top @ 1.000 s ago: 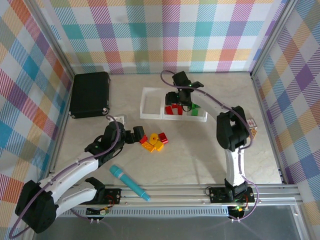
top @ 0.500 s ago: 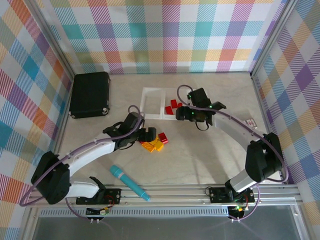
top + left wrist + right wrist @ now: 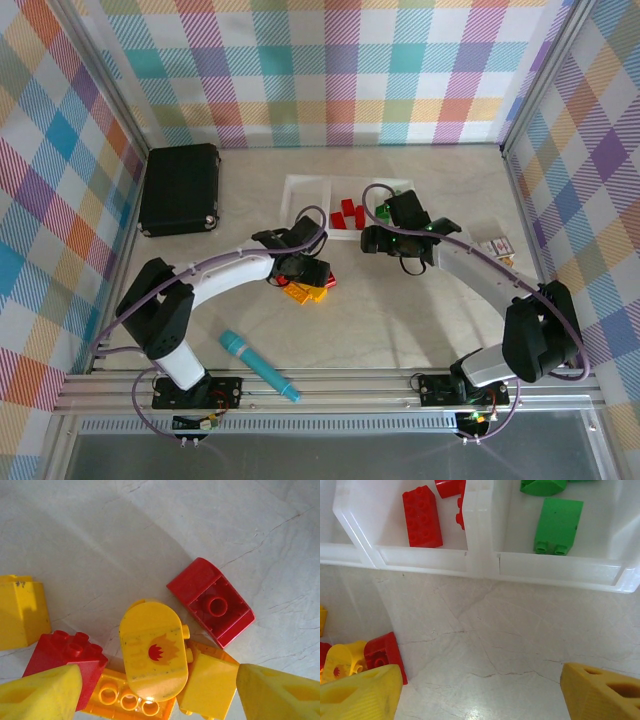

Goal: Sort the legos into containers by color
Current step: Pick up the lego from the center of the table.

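Observation:
A loose pile of yellow and red legos (image 3: 308,288) lies on the table in front of the containers (image 3: 302,226), a whitish three-part tray. My left gripper (image 3: 303,271) hangs open right over the pile. In the left wrist view its fingertips (image 3: 42,695) straddle a yellow rounded brick with a flame print (image 3: 153,650), a red brick (image 3: 65,652) and other yellow pieces; another red brick (image 3: 210,601) lies beyond. My right gripper (image 3: 368,240) is open and empty over bare table in front of the tray. Red bricks (image 3: 422,516) fill the middle compartment, green bricks (image 3: 558,525) the right one.
A black case (image 3: 180,188) sits at the far left. A teal marker-like cylinder (image 3: 260,366) lies near the front rail (image 3: 330,384). A small printed card (image 3: 497,246) rests at the right. Checkered walls close in three sides.
My left arm has stretched right until its gripper is over the pile, and its jaws have narrowed. The right gripper has drawn back from above the tray to the table in front of it.

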Available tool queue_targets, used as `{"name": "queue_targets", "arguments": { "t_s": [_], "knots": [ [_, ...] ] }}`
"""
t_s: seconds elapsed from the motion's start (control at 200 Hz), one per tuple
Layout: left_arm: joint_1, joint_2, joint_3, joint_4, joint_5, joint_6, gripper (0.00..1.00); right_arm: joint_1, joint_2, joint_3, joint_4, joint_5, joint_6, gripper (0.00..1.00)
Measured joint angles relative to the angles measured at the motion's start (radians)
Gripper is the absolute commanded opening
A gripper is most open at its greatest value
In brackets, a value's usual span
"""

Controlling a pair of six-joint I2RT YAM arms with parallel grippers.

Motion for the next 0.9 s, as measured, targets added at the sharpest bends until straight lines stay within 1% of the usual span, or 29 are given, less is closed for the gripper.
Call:
{"name": "queue_targets", "arguments": {
  "t_s": [0.11, 0.36, 0.52, 0.6, 0.9],
  "knots": [
    [0.0, 0.023, 0.025, -0.015, 0.0, 0.005, 0.73, 0.0, -0.002, -0.002, 0.0, 0.0, 0.0, 0.82],
    [0.0, 0.083, 0.098, -0.06, -0.007, 0.02, 0.73, 0.0, -0.002, -0.009, 0.001, 0.0, 0.004, 0.83],
    [0.0, 0.159, 0.154, -0.093, -0.014, 0.035, 0.68, 0.0, -0.002, -0.01, 0.0, 0.0, 0.004, 0.83],
    [0.006, 0.183, 0.16, -0.109, -0.016, 0.038, 0.66, 0.0, -0.002, -0.01, 0.0, 0.002, 0.004, 0.83],
    [0.037, 0.206, 0.169, -0.132, 0.016, 0.047, 0.63, -0.006, -0.005, -0.042, 0.005, 0.011, 0.005, 0.83]
  ]
}}
